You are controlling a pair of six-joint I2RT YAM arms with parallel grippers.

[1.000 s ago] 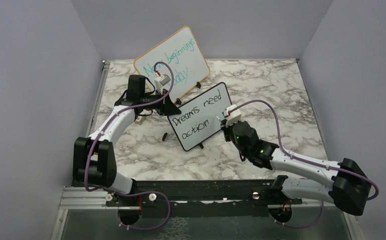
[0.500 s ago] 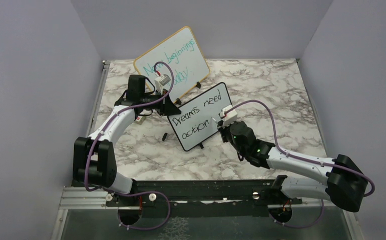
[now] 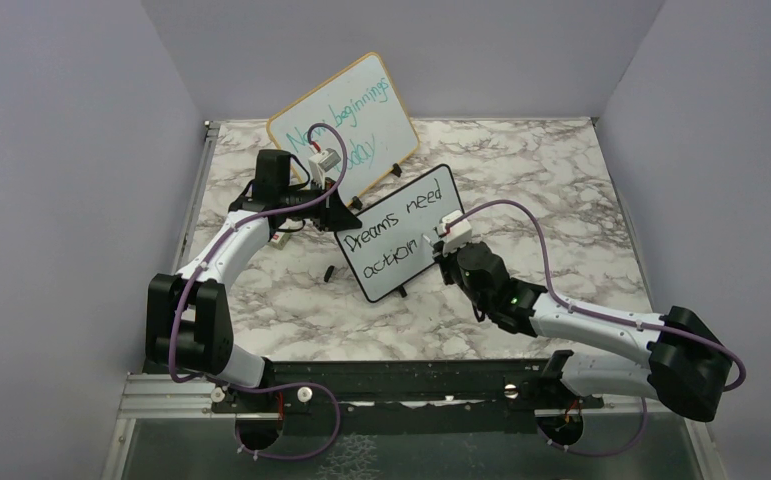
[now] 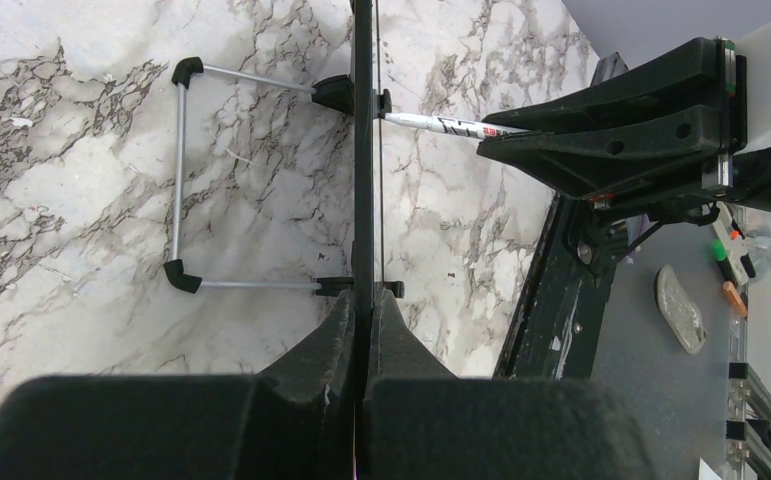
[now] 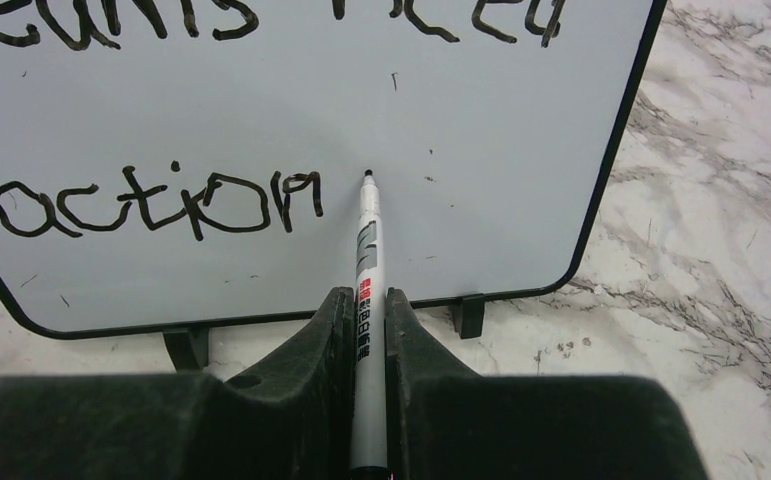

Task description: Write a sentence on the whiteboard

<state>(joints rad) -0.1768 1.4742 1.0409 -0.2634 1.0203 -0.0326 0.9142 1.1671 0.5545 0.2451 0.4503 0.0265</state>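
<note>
The whiteboard (image 3: 416, 215) stands tilted on its black feet mid-table, with the sentence (image 3: 398, 228) "Dreams need action" on it in black. My left gripper (image 3: 346, 222) is shut on the board's left edge. In the left wrist view the board (image 4: 363, 150) shows edge-on between the closed fingers (image 4: 336, 335). My right gripper (image 5: 366, 300) is shut on a white marker (image 5: 368, 250). The marker's black tip sits just right of the word "action" (image 5: 156, 200), at or very near the board's surface (image 5: 481, 120).
A larger wood-framed board (image 3: 346, 120) with teal handwriting leans at the back. A small black cap (image 3: 330, 272) lies on the marble left of the whiteboard. A wire stand (image 4: 177, 180) extends behind the board. Grey walls close in on both sides.
The right arm shifted slightly left, bringing the marker closer to the end of "action"; since half a second ago it has barely moved. The left arm holds still.
</note>
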